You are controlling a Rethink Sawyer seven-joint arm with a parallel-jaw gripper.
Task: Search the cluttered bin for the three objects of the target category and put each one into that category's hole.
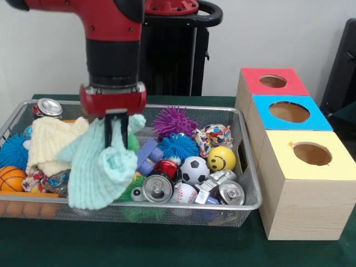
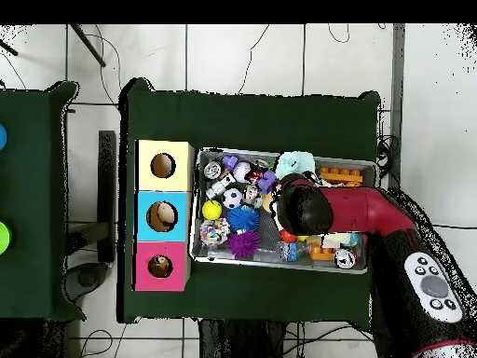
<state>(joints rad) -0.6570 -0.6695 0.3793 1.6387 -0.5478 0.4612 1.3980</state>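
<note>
The red arm (image 1: 114,33) comes straight down over the left half of the wire bin (image 1: 245,192). Its tool (image 1: 116,130) is closed tight on a mint green cloth (image 1: 100,167), which hangs down over the toys. The cloth hides what lies under it. From above, the arm covers the tool. Three boxes with holes (image 1: 289,111) stand beside the bin on the table (image 1: 167,247).

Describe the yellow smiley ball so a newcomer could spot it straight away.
Look in the wire mesh bin, at the end nearest the three wooden boxes. The smiley ball sits by that end wall, right of the soccer ball. It is the only plain yellow ball, with a black face.
</note>
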